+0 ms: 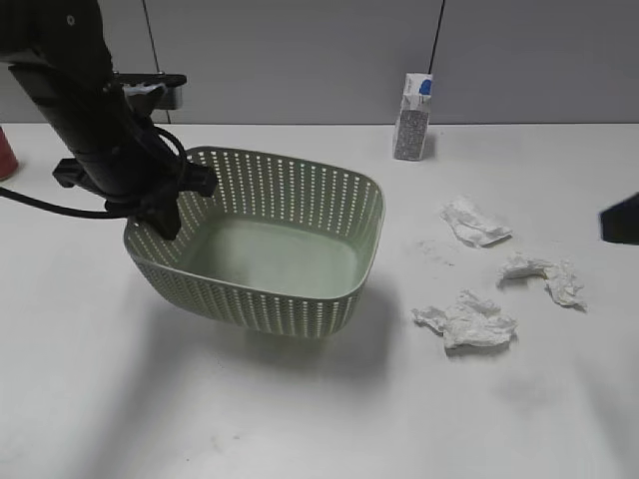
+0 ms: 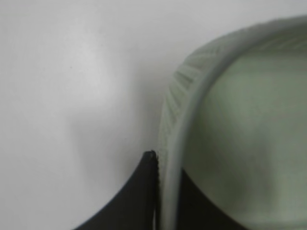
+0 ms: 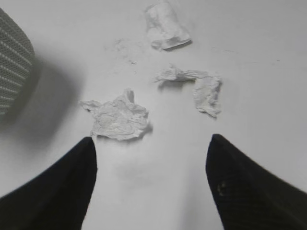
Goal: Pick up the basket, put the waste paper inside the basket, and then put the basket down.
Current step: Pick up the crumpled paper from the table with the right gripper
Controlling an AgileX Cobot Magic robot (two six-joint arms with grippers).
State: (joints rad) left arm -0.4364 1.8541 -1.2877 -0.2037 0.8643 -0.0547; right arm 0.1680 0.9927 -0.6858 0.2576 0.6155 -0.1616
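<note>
A pale sage-green plastic basket (image 1: pixel 262 242), a rounded rectangle whose sides are pierced with neat rows of small holes, hangs tilted above the white tabletop (image 1: pixel 300 419), casting a soft shadow beneath it. The left tool (image 1: pixel 160 212), matte black and cable-trailed, pinches the basket's left rim; in the left wrist view one dark finger lies outside the smooth rolled rim (image 2: pixel 180 143) and another dark part shows inside it. The basket's smooth floor is bare.

To the right, three crumpled white paper wads lie on the tabletop, well apart from the basket: a far wad (image 1: pixel 474 222), a right wad (image 1: pixel 544 276) stretched into a bent strip, and a near wad (image 1: pixel 467 321) with ragged, tissue-like folds. The right tool (image 3: pixel 151 187), its two black textured fingers spread wide, hovers over the tabletop to the right of the wads and touches none of them.

At the far edge, an upright white-grey carton (image 1: pixel 413 117) with a blue mark stands against the grey wall.
</note>
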